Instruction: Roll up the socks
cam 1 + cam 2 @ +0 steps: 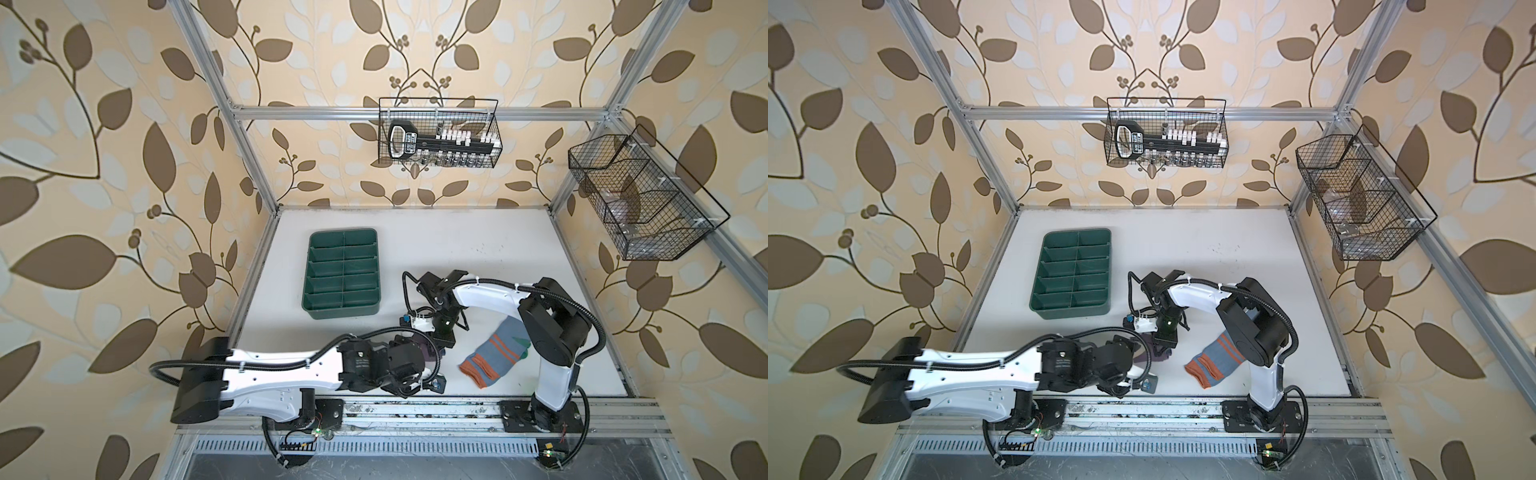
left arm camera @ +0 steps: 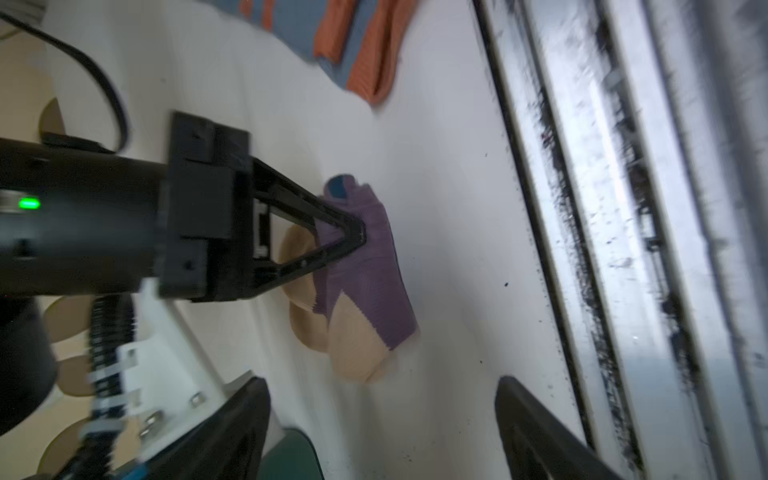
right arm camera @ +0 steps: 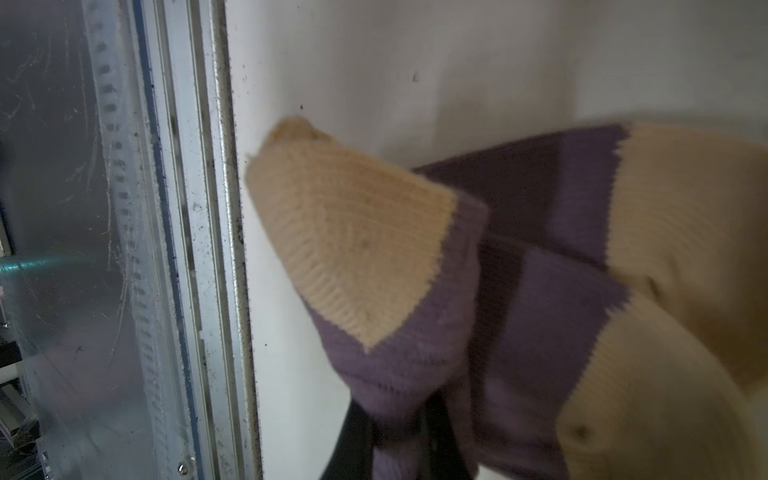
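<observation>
Right gripper (image 2: 360, 237): closed tight, pinching a fold of the purple knit sock (image 2: 368, 274) with beige toe and heel.
Left gripper (image 2: 382, 428): jaws spread wide with nothing between them, poised near the beige end of the purple knit sock.
Purple knit sock: bunched and folded over itself at the white tabletop's (image 1: 478, 249) front edge, between the two arms.
Grey-blue knit sock (image 1: 494, 353) with orange stripes and cuff: flat on the tabletop beside the right arm's base, apart from both grippers.
Dark green divided plastic tray (image 1: 340, 312): back left, well apart from both socks.
</observation>
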Motion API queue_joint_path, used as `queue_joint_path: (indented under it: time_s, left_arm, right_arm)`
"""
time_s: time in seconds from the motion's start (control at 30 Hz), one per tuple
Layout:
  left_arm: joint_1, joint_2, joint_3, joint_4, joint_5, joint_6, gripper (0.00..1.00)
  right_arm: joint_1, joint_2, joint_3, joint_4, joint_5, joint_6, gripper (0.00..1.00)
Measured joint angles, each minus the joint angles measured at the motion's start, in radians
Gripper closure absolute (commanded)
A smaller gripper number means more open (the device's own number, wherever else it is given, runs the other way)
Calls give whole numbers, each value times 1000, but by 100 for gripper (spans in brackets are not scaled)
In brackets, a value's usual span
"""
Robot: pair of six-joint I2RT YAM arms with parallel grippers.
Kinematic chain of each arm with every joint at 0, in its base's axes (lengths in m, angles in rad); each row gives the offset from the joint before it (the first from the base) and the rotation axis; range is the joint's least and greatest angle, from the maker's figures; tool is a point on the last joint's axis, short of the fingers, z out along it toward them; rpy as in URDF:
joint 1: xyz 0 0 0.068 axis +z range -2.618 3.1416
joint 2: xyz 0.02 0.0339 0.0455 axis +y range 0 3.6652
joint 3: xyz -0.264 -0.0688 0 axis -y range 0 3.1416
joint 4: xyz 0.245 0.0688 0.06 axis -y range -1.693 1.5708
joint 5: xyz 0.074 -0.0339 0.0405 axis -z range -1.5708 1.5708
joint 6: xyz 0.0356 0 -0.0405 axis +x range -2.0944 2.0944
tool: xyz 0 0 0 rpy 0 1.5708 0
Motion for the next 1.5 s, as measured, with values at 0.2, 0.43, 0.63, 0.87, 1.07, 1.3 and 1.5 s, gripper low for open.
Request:
queue_joint_path:
  time_s: [0.2,0.43,0.63,0.87,1.07,1.3,1.5]
  left_arm:
    - [-10,228,-24,245,-175,-67,33]
    - [-7,348,-39,376,-299,-127,61]
    - [-1,357,-41,391,-302,-160,97]
    - [53,359,56,251,-124,-138,100]
    - [122,307,69,128,58,-84,100]
    - [330,372,219,-55,348,-93,99]
    - [454,506,368,-201,543,-133,98]
  right_arm:
    - [-6,1,0,-2,-8,-12,100]
    - [-11,0,0,-1,-12,-17,100]
    - [-19,-33,-31,32,0,-20,84]
    - [-74,-271,-169,121,113,-28,60]
    - [-194,-571,-242,278,314,22,58]
    - [-380,-947,-349,691,594,353,28]
    - [-447,-1223,-504,956,592,641,0]
